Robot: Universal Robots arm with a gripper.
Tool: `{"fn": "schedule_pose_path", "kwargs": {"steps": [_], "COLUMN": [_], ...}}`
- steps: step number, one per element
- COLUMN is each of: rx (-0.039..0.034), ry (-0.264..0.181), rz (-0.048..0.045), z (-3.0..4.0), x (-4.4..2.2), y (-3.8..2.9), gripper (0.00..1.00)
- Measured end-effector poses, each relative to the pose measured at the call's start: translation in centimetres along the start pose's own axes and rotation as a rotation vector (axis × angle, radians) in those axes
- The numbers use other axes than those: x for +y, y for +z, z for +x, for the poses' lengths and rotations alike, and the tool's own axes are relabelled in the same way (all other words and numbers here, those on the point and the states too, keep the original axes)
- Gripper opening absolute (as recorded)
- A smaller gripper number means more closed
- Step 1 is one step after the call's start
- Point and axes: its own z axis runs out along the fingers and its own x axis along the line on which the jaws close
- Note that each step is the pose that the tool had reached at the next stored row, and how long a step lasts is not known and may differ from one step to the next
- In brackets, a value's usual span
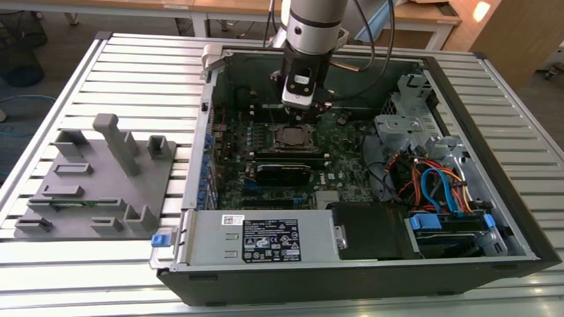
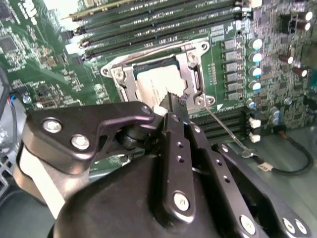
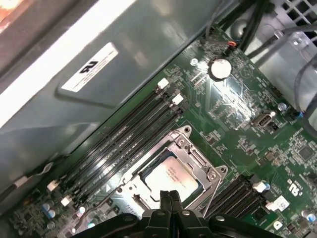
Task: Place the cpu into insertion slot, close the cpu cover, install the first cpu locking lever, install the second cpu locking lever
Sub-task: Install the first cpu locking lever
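A black two-fingered gripper point(image 3: 170, 196) on the silver-and-black arm reaches down into an open black desktop computer case point(image 1: 352, 282); the case lies on its side on a slatted grey metal table point(image 1: 132, 59), toward the table's edge at the exterior view's right; a grey plastic fixture tray with upright posts point(image 1: 97, 178) sits near the opposite edge.

The fingers are pressed together, tip against tip, with nothing visible between them; in both wrist views they hang just over one edge of the small square black insertion slot point(image 1: 295, 137), though contact cannot be judged.

The flat square cpu with its silver-grey metal top point(image 3: 173, 177) lies seated in that slot, on the green circuit board toward the case's far wall; the thin silvery metal cpu cover frame point(image 3: 197, 159) lies down flat around it, the chip showing through its window.

In the second wrist view a thin metal lever rod point(image 2: 225, 131) angles away from one corner of the slot; long narrow black memory slots point(image 3: 129, 134) run alongside; a round silver coin battery point(image 3: 219, 68) sits further across the board.
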Motion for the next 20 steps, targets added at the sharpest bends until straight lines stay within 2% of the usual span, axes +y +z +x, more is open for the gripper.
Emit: {"fn": "schedule_pose_path", "kwargs": {"steps": [8,12,14,17,20], "rx": [-0.0016,-0.0051,-0.0109,-0.0206,-0.0069], "ry": [-0.144,-0.195,-0.206,-0.21,-0.226], "rz": [0.005,0.0042,-0.0012,-0.0193,-0.039], "z": [0.0,0.0,0.0,0.04,0.04], "x": [0.0,-0.01,-0.01,-0.04,-0.04], "y": [0.01,0.04,0.05,0.04,0.04], "gripper": [0.1,0.1,0.1,0.1,0.1]}}
